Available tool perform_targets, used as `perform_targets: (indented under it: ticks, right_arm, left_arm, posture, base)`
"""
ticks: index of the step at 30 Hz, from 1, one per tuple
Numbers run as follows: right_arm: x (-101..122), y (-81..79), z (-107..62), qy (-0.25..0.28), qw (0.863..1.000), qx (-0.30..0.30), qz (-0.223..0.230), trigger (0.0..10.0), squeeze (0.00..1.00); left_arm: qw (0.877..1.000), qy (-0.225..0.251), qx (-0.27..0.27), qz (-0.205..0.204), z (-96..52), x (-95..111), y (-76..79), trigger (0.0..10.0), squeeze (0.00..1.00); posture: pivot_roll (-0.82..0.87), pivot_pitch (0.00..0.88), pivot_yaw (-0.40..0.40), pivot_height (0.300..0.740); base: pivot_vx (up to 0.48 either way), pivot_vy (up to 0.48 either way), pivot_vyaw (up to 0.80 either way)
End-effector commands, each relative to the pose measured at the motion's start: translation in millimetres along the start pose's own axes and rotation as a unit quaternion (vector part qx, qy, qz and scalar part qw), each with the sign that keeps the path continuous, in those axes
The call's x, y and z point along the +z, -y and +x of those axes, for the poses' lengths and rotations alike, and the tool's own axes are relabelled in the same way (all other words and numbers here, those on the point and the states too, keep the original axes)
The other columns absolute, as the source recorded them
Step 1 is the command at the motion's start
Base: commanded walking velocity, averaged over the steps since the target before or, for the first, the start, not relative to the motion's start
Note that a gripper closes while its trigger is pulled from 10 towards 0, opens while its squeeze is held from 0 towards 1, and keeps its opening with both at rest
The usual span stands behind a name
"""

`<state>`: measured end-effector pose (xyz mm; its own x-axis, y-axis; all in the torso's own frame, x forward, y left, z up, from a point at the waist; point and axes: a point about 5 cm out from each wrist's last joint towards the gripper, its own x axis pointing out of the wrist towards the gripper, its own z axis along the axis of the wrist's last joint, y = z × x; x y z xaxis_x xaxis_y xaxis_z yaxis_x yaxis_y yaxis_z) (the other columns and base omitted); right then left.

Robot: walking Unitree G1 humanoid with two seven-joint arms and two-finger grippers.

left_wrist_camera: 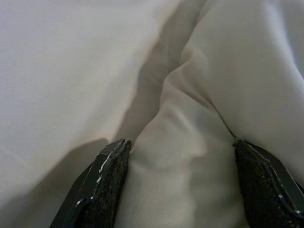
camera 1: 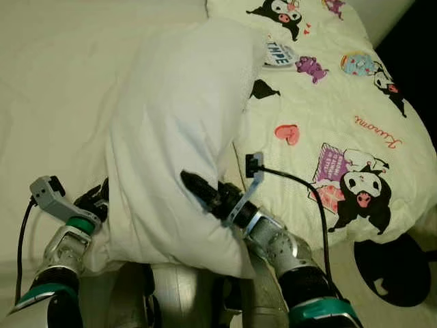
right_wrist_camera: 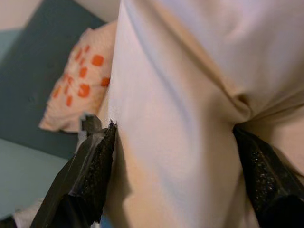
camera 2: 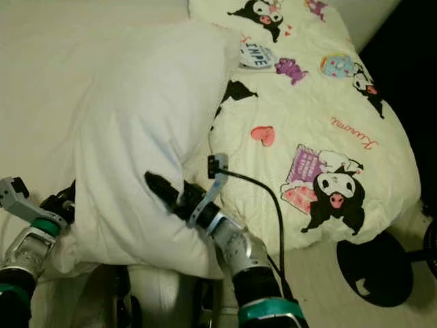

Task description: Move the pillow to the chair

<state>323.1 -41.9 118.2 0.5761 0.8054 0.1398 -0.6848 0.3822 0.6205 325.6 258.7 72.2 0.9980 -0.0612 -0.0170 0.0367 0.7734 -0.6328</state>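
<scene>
Pillow point(camera 1: 177, 137), large and white, is held between my two claws at the near edge of the bed point(camera 1: 61, 75), its far end reaching up toward the patterned quilt. I see my left claw point(camera 1: 92, 201) at the pillow's lower left side; in the left wrist view its fingers point(left_wrist_camera: 107, 185) are spread with a thick fold of white fabric bulging between them, pinching the pillow. My right claw point(camera 1: 198, 186) presses into the pillow's lower right side; in the right wrist view its fingers point(right_wrist_camera: 92, 171) also sit apart with pillow fabric gripped between them. The quilt point(camera 1: 328, 102), cream with black cartoon figures and hearts, covers the right of the bed. A black cable point(camera 1: 307, 198) loops over my right arm.
</scene>
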Motion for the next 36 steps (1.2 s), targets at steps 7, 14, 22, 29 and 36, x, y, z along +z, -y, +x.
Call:
perform_targets:
  ticks: [7,14,22,29,36]
  right_arm:
    - [-38,0.9,1.8,-0.099,0.995,-0.025,-0.015,0.0,0.00]
    - [-36,5.4,0.5,-0.092,0.995,-0.042,-0.015,0.0,0.00]
    - [-42,10.8,-2.5,-0.105,0.992,-0.068,-0.015,0.0,0.00]
    - [-38,18.0,-3.0,-0.098,0.990,-0.102,-0.011,0.0,0.00]
    - [-35,21.2,-5.3,-0.096,0.990,-0.108,-0.007,0.0,0.00]
  left_arm:
    - [0.999,-0.045,-0.001,0.004,-3.8,-21,1.2,10.0,1.00]
    - [0.999,-0.048,0.000,0.006,-4.2,-22,1.1,10.0,1.00]
    - [0.999,-0.053,0.004,0.008,-7.3,-25,-1.7,10.0,1.00]
    - [0.999,-0.046,0.008,0.008,-7.5,-21,-3.4,10.0,1.00]
    - [0.998,-0.057,0.022,0.027,-7.1,-22,-4.4,10.0,0.16]
  posture:
    - [-0.03,0.251,-0.079,0.610]
    - [-0.03,0.257,-0.080,0.610]
    - [-0.03,0.261,-0.083,0.610]
    - [-0.03,0.261,-0.083,0.610]
    - [-0.04,0.256,-0.079,0.610]
  base:
    - [0.000,0.000,0.00]
    - [0.000,0.000,0.00]
    - [0.000,0.000,0.00]
    - [0.000,0.000,0.00]
    - [0.000,0.000,0.00]
